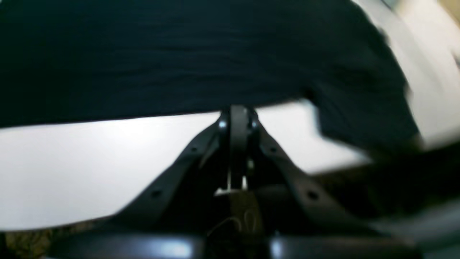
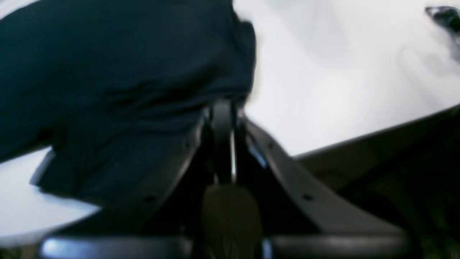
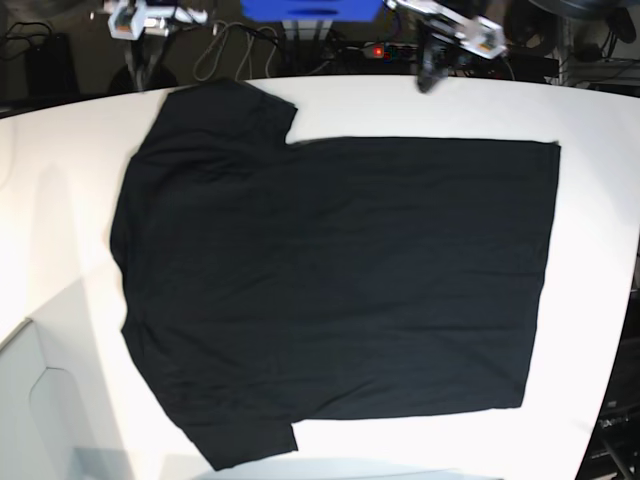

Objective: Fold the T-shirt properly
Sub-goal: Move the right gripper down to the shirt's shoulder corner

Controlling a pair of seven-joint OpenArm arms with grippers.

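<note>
The black T-shirt (image 3: 330, 270) lies spread flat on the white table (image 3: 600, 250), neck end to the left, hem to the right, one sleeve at the far left corner and one at the near left. My left gripper (image 3: 428, 72) hangs over the table's far edge, apart from the shirt. In the left wrist view its fingertips (image 1: 239, 111) are together with nothing between them, and the shirt (image 1: 179, 54) lies beyond. My right gripper (image 2: 222, 108) also looks shut. The shirt (image 2: 107, 72) fills the left of that blurred view. In the base view the right arm (image 3: 135, 18) is behind the far left corner.
Cables and a blue box (image 3: 310, 8) lie behind the table's far edge. A white panel (image 3: 40, 400) stands at the near left corner. The table's right edge (image 3: 625, 330) curves close to the hem.
</note>
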